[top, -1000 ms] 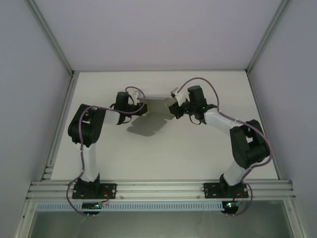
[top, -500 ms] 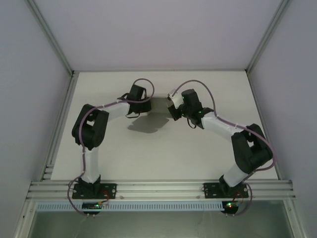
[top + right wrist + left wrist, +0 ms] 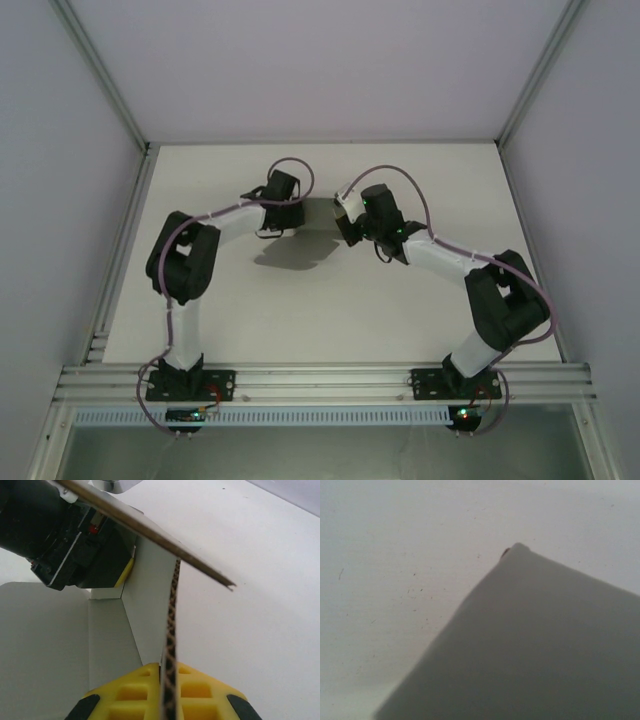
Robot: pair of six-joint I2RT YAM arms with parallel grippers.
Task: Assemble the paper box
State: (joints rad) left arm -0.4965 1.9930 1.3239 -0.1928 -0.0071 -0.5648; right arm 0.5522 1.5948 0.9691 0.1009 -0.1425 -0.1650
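The paper box (image 3: 318, 213), a grey cardboard sheet with folded flaps, hangs above the white table (image 3: 330, 310) between both grippers. My left gripper (image 3: 288, 210) is at its left edge. In the right wrist view its black body and yellow pad (image 3: 127, 573) press against a folded panel (image 3: 150, 595). My right gripper (image 3: 345, 222) holds the right edge. There its yellow fingers (image 3: 131, 692) are shut on the corrugated edge of a flap, with the gripper (image 3: 170, 672) pinching it upright. In the left wrist view the grey sheet (image 3: 535, 645) hides my own fingers.
The box throws a dark shadow (image 3: 290, 255) on the table just in front of it. Aluminium frame posts (image 3: 115, 90) and grey walls close in the left and right sides. The rail (image 3: 320, 380) with both arm bases runs along the near edge.
Both grippers have stayed in nearly the same place with the box. The left wrist has turned, and the sheet looks more folded and narrower from above.
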